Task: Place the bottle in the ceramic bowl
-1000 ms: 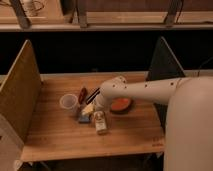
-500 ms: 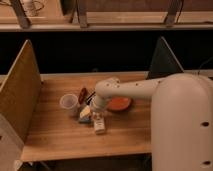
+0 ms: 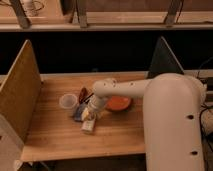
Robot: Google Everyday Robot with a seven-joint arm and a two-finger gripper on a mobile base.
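Note:
The small pale bottle (image 3: 88, 124) with a light label lies on the wooden table (image 3: 55, 137), just below my gripper (image 3: 93, 111). The gripper hangs from the white arm that reaches left across the table and sits right over the bottle's upper end. The orange-red ceramic bowl (image 3: 119, 104) stands just right of the gripper, partly hidden by the arm. The bottle is outside the bowl, to its lower left.
A translucent plastic cup (image 3: 68, 102) stands left of the gripper. A dark reddish object (image 3: 83, 94) and a blue object (image 3: 80, 113) lie between cup and gripper. Upright panels (image 3: 20, 90) bound the table left and right. The robot's white body (image 3: 175, 125) fills the right.
The arm has swung further left and down, bringing the gripper over the bottle's upper end. The bottle has shifted a little to the left; the bowl and cup stay where they were.

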